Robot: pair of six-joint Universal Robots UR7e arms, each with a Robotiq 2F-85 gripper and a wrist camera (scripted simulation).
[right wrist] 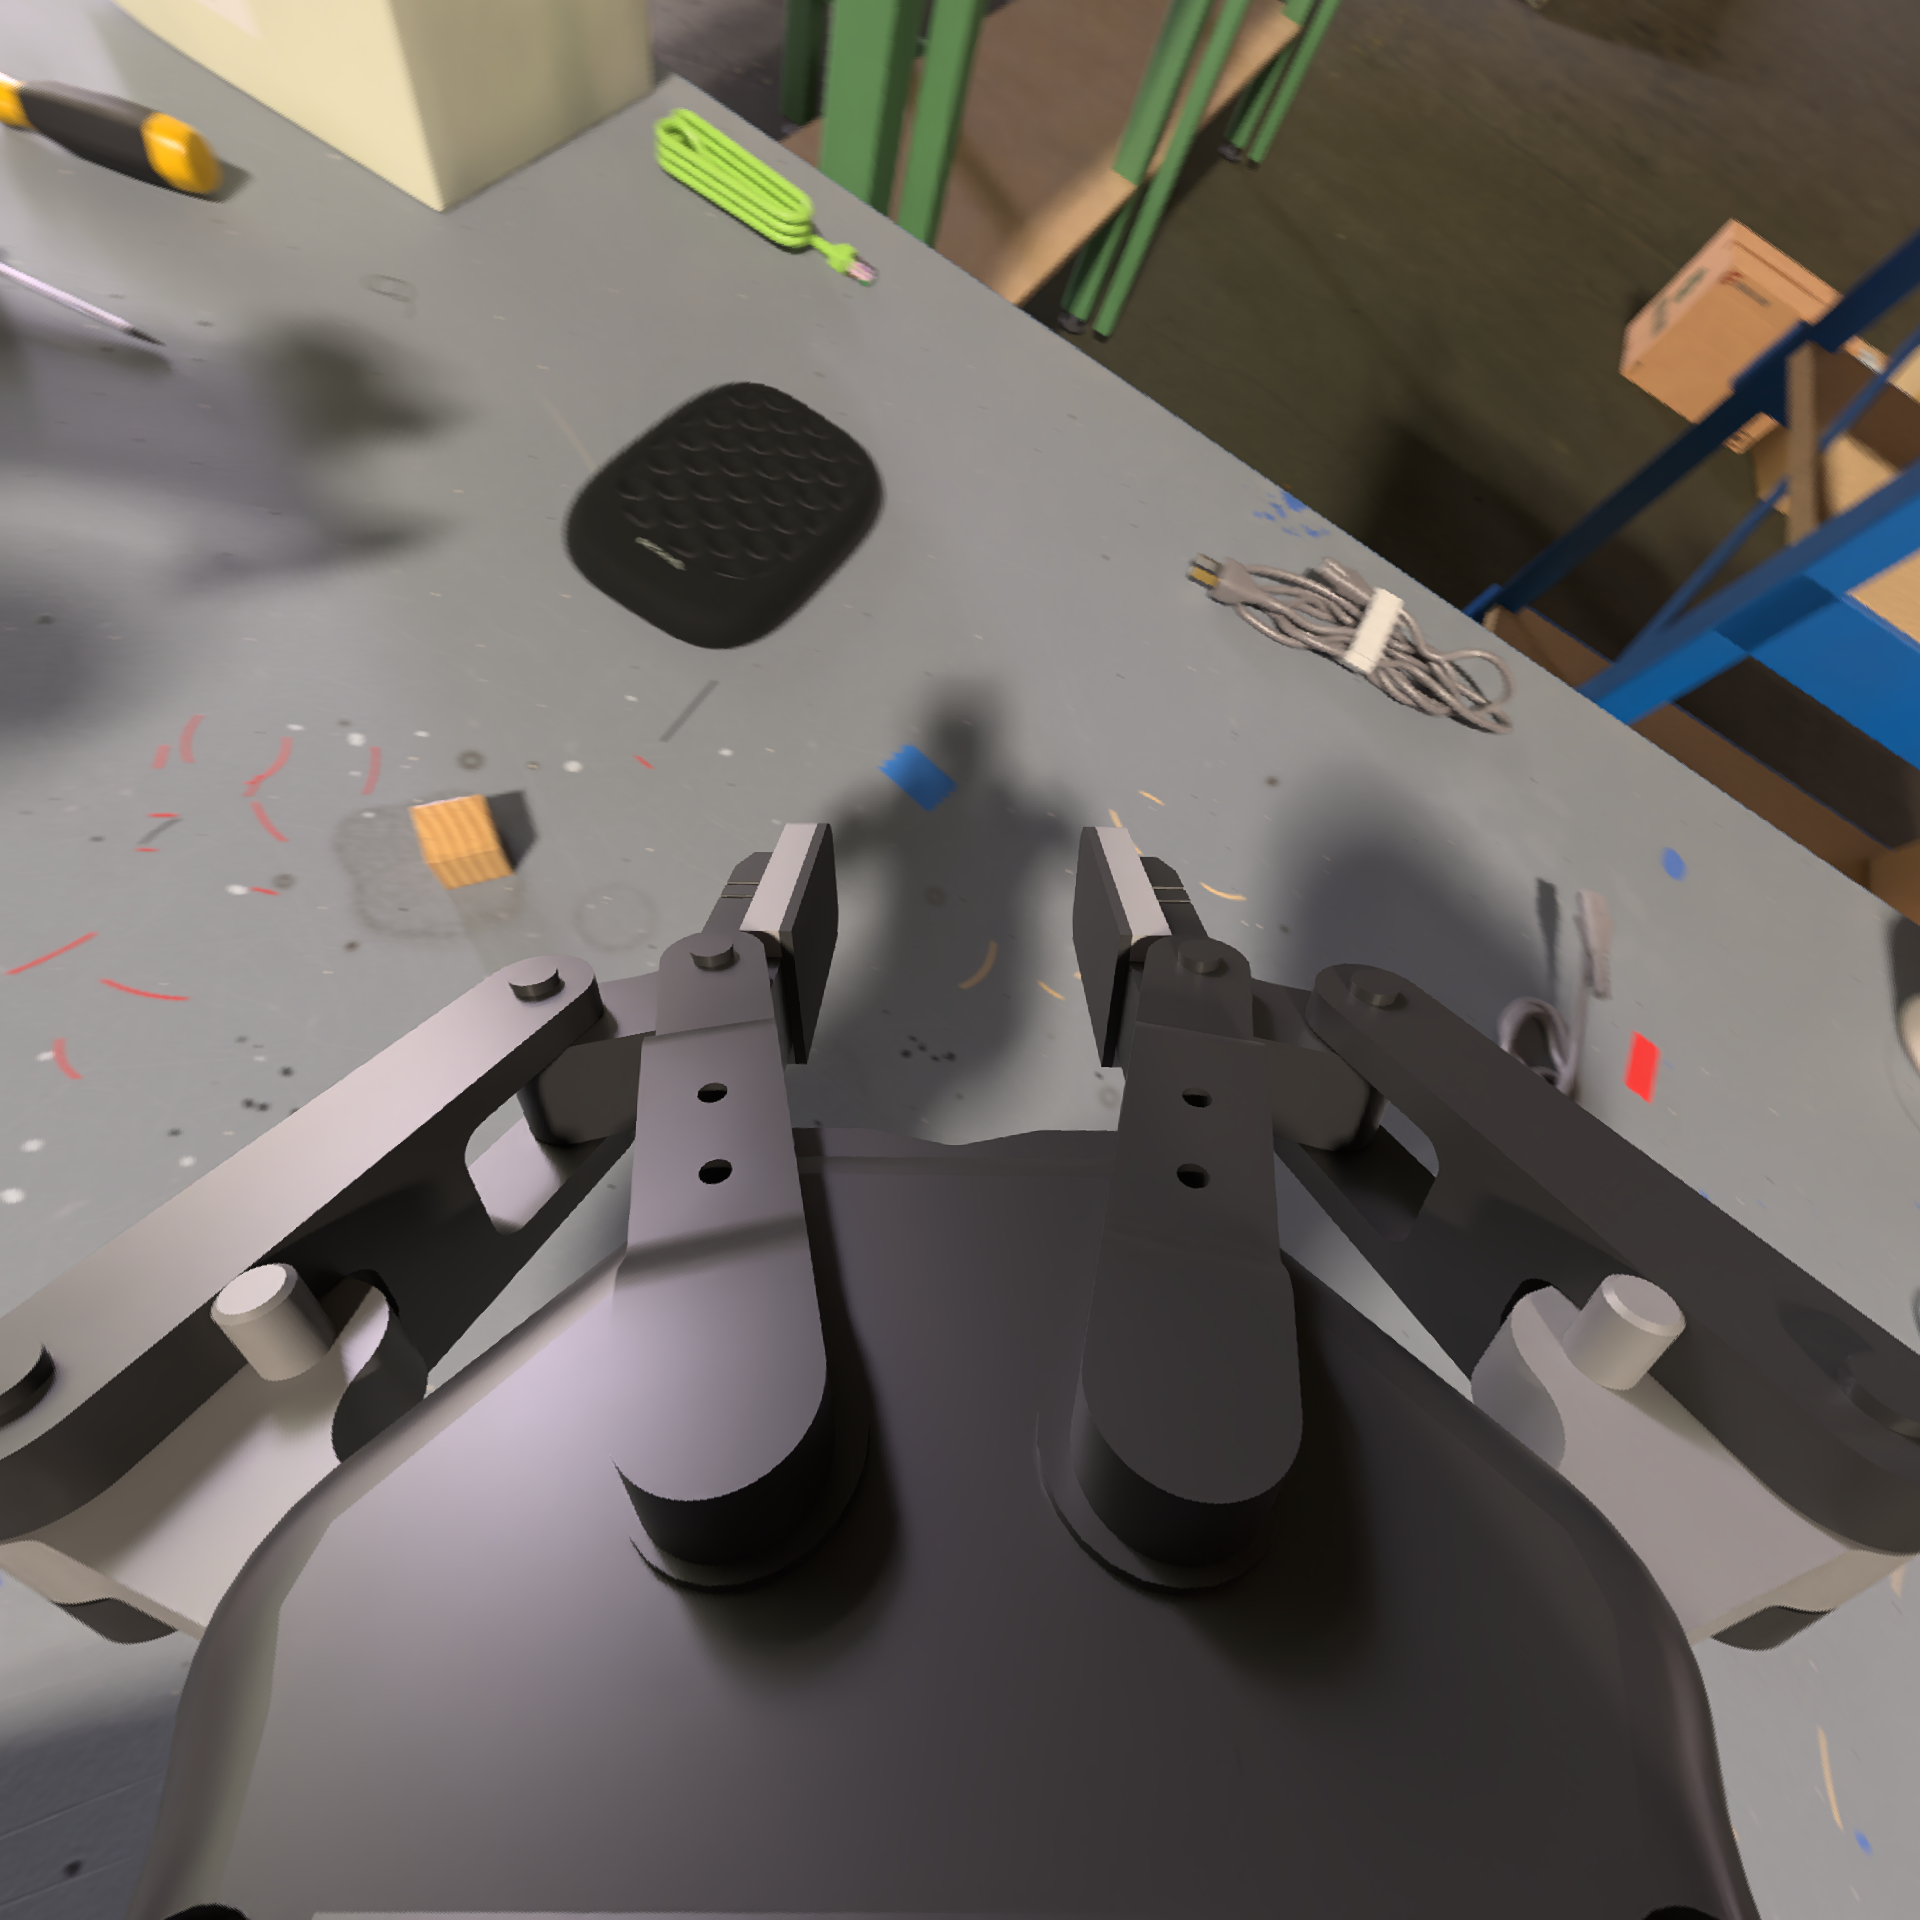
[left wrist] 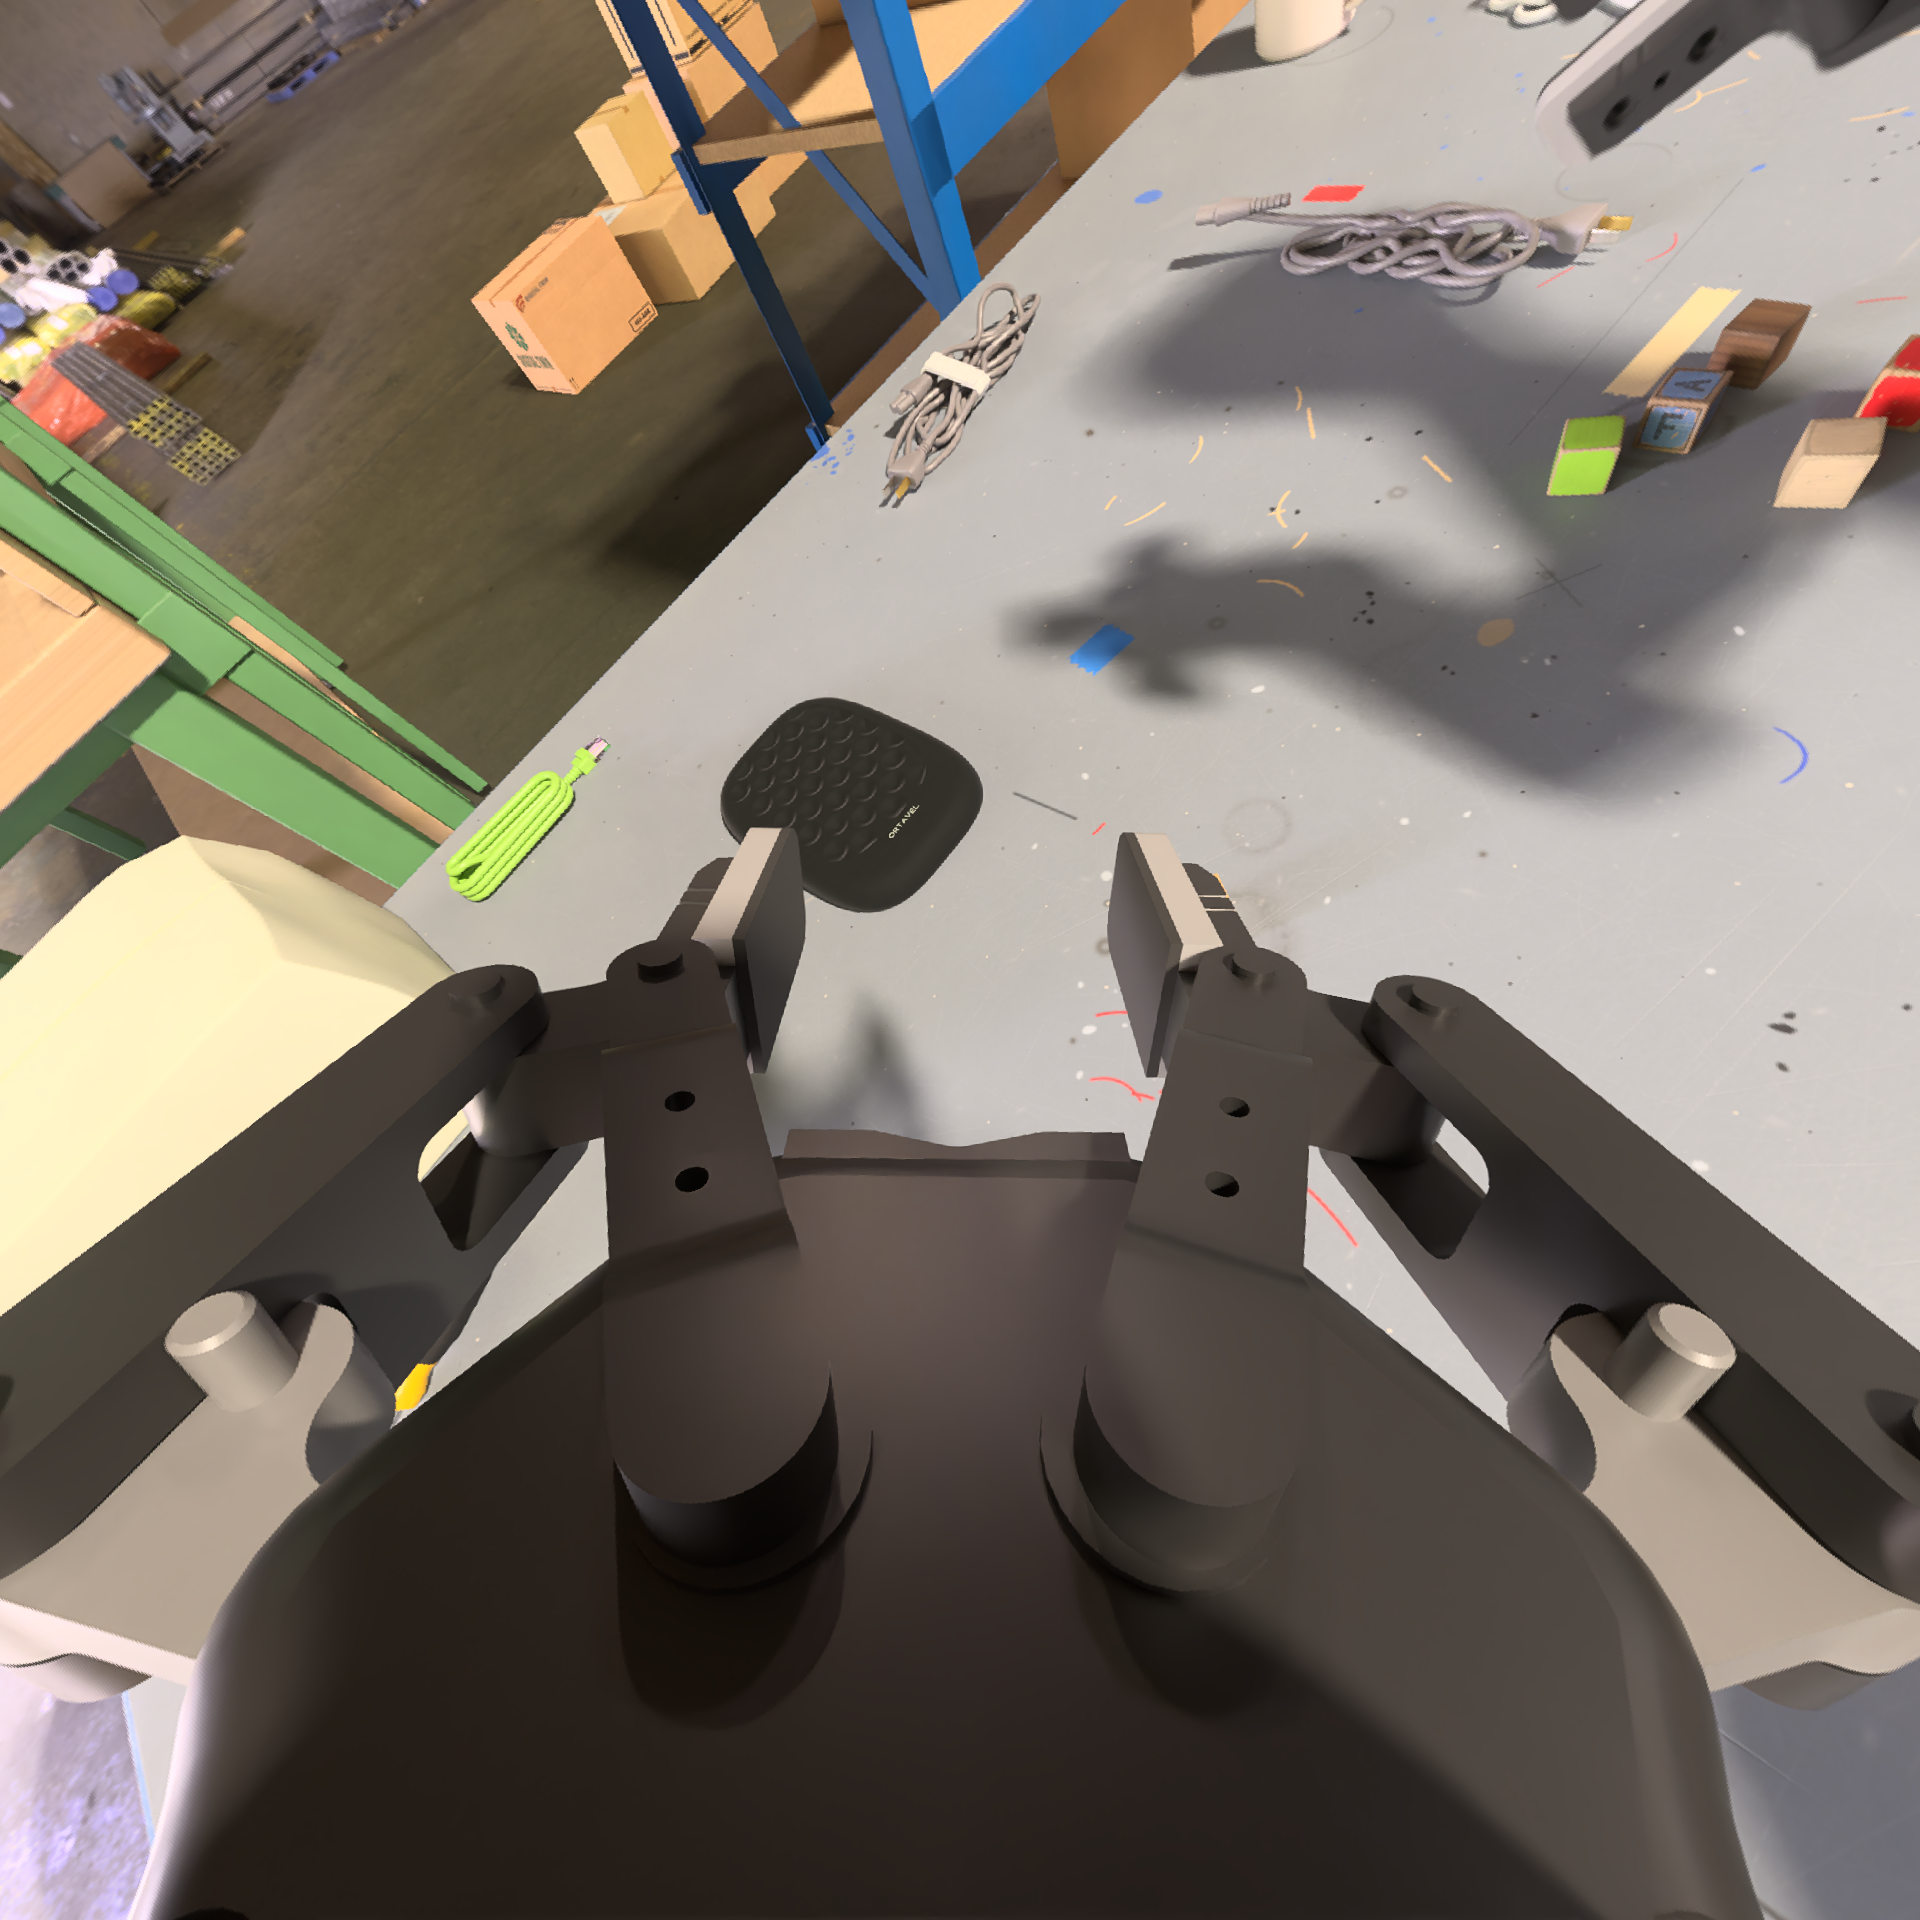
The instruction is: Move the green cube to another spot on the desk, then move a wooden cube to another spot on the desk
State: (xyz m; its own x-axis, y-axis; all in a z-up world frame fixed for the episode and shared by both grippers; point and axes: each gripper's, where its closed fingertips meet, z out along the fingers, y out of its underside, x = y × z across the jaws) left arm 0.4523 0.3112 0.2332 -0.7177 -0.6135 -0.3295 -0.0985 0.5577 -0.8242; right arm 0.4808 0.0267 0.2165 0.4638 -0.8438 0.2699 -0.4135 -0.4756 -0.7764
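Note:
The green cube lies on the grey desk at the far right of the left wrist view. Beside it are a lettered block, a dark wooden block and a pale wooden cube. My left gripper is open and empty, well short of them, over the desk near a black pad. My right gripper is open and empty above the desk. An orange-toned wooden cube lies to its left. Part of the other gripper shows at the top right.
A black pad, a green coiled cable, grey cable bundles, a cream box and a screwdriver lie on the desk. A red object sits by the blocks. The desk edge runs along the shelving side.

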